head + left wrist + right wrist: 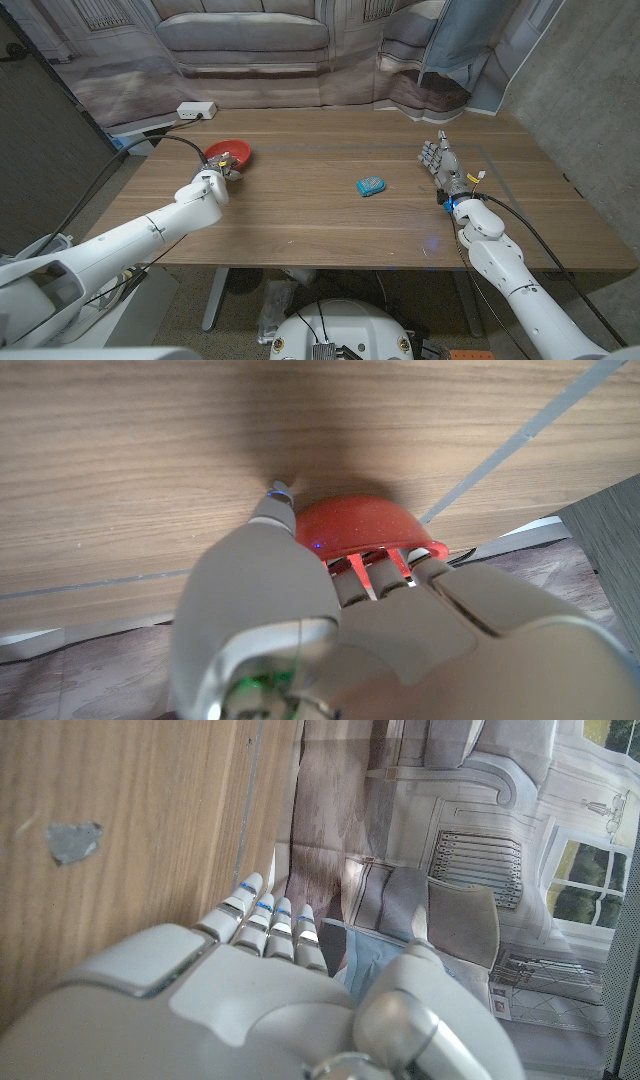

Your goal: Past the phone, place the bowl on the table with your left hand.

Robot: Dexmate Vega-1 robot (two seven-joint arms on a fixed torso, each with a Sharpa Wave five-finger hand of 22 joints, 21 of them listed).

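Smooth white left hand (pixel 330 630) — fingers (pixel 385 565) around glossy round red bowl (pixel 360 525); right hand (pixel 440 160) fingers straight, empty.

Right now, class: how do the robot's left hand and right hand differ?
The left hand grips the red bowl by its rim; the right hand holds nothing, fingers extended. The left hand is at the table's left side, the right hand at its right side. Both are over the same wooden table.

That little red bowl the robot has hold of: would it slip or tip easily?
The red bowl looks small, rigid and thin-walled, so probably light. Its smooth, rounded wall could slip in the left hand, whose fingers hook its rim. Shallow and wide, it seems unlikely to tip once set on the table.
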